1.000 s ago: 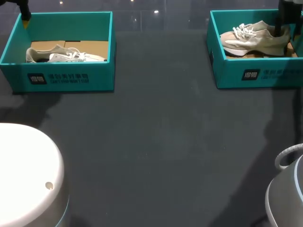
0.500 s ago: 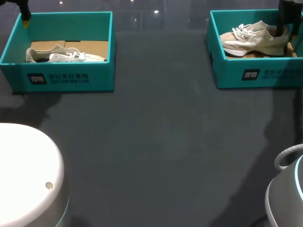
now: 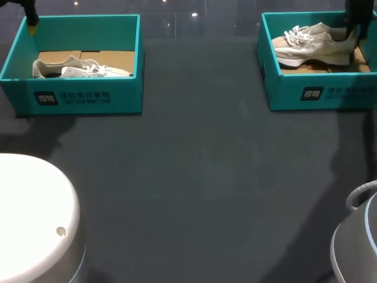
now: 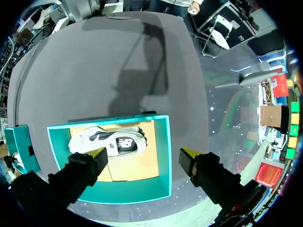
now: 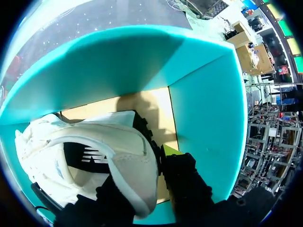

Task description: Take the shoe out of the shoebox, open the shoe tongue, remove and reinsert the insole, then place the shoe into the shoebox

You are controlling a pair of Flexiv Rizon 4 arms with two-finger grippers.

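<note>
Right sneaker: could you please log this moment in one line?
right fingers: shut on heel of beige sneaker, inside right shoebox | left fingers: open above left shoebox edge

On my dark table (image 3: 200, 177) I see two teal boxes: the left shoebox (image 3: 82, 97) holds a white shoe (image 3: 79, 69) lying flat; the right shoebox (image 3: 318, 91) holds a beige shoe (image 3: 312, 48), my right arm (image 3: 356, 13) at its heel.
</note>
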